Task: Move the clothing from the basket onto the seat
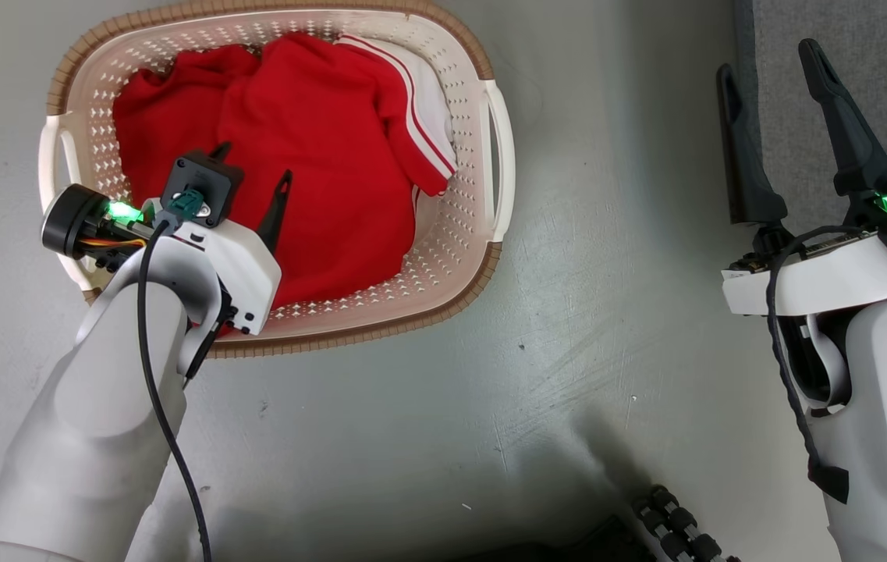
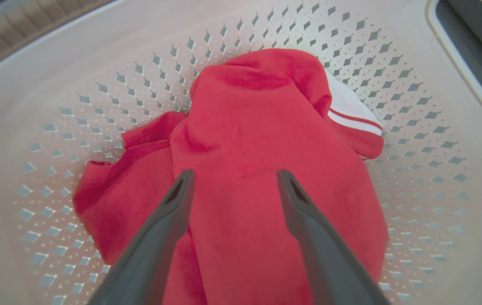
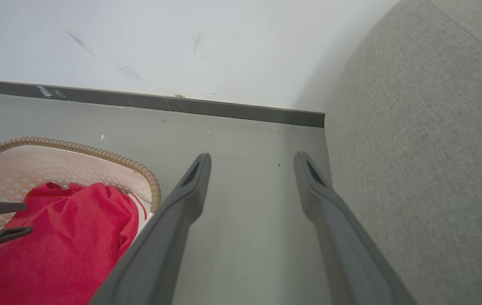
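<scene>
The cream basket (image 1: 494, 168) stands on the floor at the upper left of the head view, holding the red clothing (image 1: 318, 156) with white stripes. My left gripper (image 1: 253, 164) hangs over the basket's near side, open, its fingers just above the red cloth and holding nothing. The left wrist view shows the left gripper (image 2: 235, 173) spread over the clothing (image 2: 257, 140) inside the basket (image 2: 96, 63). My right gripper (image 1: 767, 62) is open and empty beside the grey seat (image 1: 880, 62). In the right wrist view the right gripper (image 3: 253, 156) points along the floor between the basket (image 3: 75, 148) and the seat (image 3: 427, 148).
Bare grey floor (image 1: 568, 312) lies between basket and seat. A white wall with a dark baseboard (image 3: 224, 108) runs behind them. A black ridged part (image 1: 677, 531) sits at the bottom edge of the head view.
</scene>
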